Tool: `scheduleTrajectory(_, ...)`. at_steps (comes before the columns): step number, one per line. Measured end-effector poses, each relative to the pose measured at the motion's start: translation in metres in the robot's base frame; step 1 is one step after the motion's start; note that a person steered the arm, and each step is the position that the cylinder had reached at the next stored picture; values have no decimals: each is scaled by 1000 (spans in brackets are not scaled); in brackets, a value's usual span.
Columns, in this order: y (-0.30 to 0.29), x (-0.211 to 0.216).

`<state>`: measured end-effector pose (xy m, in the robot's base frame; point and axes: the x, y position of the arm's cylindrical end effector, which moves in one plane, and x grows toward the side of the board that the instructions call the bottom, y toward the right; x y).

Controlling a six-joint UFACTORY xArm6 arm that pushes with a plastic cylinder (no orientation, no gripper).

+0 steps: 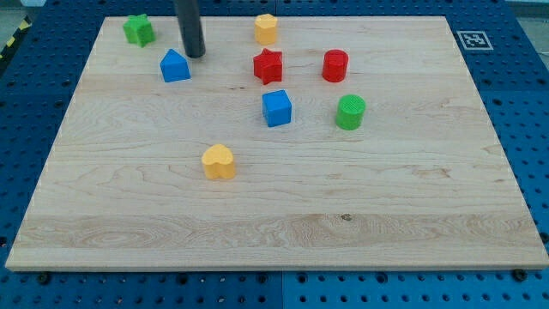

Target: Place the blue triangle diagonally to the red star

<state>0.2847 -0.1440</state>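
No pincer shows, so its state cannot be told; my tip (196, 55) sits just top-right of the blue triangle (175, 66).
Best swing round its top-left, then nudge it slowly toward the red star's (268, 65) lower-left.

Bright, even light, soft short shadows under blocks, sharp focus throughout.

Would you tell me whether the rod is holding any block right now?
Nothing is held: my tip stands just above-right of the blue triangle; contact cannot be told.
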Motion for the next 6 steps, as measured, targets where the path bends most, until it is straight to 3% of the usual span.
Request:
scheduleTrajectory(3, -53, 32)
scheduleTrajectory(6, -3, 92)
